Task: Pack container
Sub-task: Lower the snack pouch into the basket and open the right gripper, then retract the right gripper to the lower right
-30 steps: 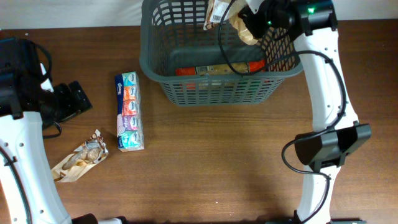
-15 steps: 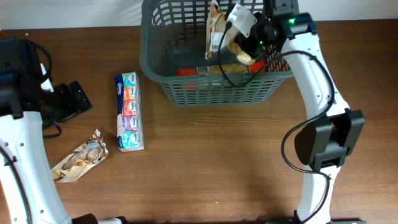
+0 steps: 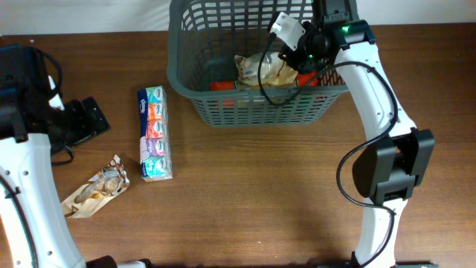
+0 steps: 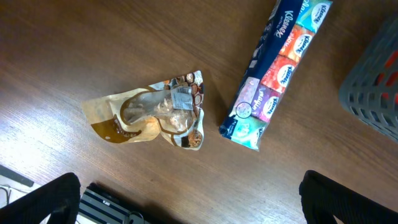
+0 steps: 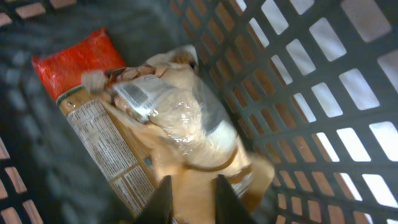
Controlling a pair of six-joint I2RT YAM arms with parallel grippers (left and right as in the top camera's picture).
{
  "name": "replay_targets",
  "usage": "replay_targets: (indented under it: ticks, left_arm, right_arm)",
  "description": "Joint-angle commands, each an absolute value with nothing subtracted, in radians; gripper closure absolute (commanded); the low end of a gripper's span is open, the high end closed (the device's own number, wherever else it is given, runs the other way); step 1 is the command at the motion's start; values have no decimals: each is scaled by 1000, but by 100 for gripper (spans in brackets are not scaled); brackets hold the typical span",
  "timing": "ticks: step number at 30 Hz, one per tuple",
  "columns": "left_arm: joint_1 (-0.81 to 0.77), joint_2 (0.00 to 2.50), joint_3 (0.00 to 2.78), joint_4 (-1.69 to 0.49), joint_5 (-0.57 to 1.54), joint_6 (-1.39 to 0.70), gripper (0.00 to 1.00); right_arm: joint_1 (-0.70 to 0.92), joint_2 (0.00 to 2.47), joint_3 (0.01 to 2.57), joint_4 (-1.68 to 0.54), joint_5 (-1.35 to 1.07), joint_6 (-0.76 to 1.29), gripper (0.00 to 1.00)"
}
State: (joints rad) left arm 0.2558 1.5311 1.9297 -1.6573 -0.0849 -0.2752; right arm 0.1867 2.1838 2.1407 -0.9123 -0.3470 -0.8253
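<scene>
Tissue pack (image 3: 155, 134) beside snack bag (image 3: 95, 190)

- You see a brown bench (image 3: 260, 193) with wood lines running along it.
- Your container (image 3: 253, 108) is dark grey, and its sides are a grid of little holes.
- The tissue pack (image 4: 273, 68) is dark blue with squares of teal, orange, pink and purple.
- The snack bag (image 4: 155, 115) is tan and brown with a see-through patch.
- The cream bag (image 5: 180, 118) is pale tan with a clear patch and a white label.
- The flat packet (image 5: 74, 59) is red-orange with a pale panel of small print.
</scene>
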Motion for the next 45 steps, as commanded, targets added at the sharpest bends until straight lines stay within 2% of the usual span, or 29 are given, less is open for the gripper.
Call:
replay_targets:
  ticks: [1, 2, 3, 4, 13, 21, 26, 30, 35, 39, 45]
  left_arm:
    - [261, 1534, 1929, -1658, -82, -260, 1]
    - [261, 1534, 1929, -1658, -82, -260, 1]
    - [261, 1534, 1929, -1658, -82, -260, 1]
    - [261, 1534, 1929, -1658, -82, -260, 1]
    - [261, 1534, 1929, -1658, -82, -260, 1]
    - [261, 1534, 1929, -1658, -82, -260, 1]
    - [261, 1534, 1929, -1658, -82, -260, 1]
    - [261, 1534, 1929, -1658, -82, -260, 1]
    - [261, 1534, 1929, -1658, -82, -260, 1]
    - [261, 1534, 1929, -1658, -82, -260, 1]
    - [261, 1534, 1929, -1658, -82, -260, 1]
  right_arm:
    - [189, 2202, 2141, -915, -370, -830, 63]
    - [189, 2202, 2141, -915, -370, -830, 43]
    - [190, 2202, 2141, -910, -370, -830, 34]
    - [190, 2202, 2141, -902, -370, -830, 2]
    - [189, 2130, 2216, -810, -313, -804, 1]
    - [180, 2035, 2346, -798, 197, -730, 1]
    - [123, 1987, 2358, -767, 446, -570, 1]
    - [29, 1944, 2358, -796, 576, -316, 1]
    - [-128, 1877, 2358, -1015, 529, -17, 1]
    - [-243, 1850, 2358, -1172, 427, 29, 1]
    - [-421, 1850, 2358, -1348, 414, 201, 1]
